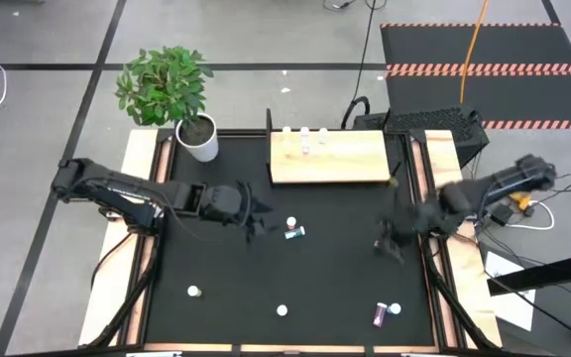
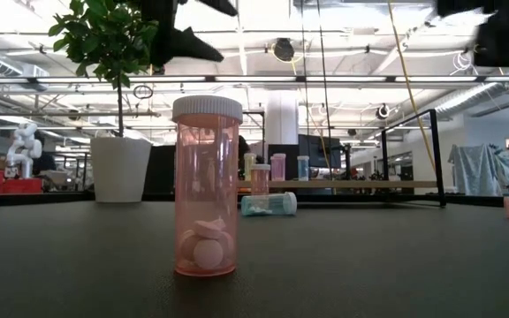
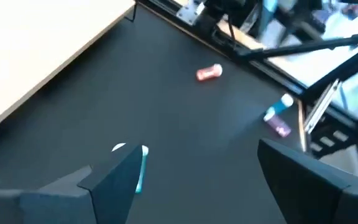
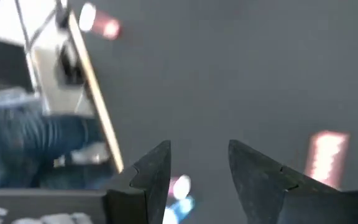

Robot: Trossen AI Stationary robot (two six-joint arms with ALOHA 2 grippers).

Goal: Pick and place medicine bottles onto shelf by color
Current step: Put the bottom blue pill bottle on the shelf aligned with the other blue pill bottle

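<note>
The shelf, a light-wood board, lies at the table's far middle with three small bottles standing along its far edge. A teal bottle lies on its side on the black mat; the left wrist view shows it partly behind one finger. My left gripper hovers open just left of it, touching nothing. My right gripper hangs open over the mat's right part, with nothing between its fingers. A pink bottle stands upright near the front edge.
More bottles sit near the front: one upright at the left, a magenta one lying at the right. A potted plant stands at the far left corner. An upright bottle and the lying teal one are on the black mat between the two grippers.
</note>
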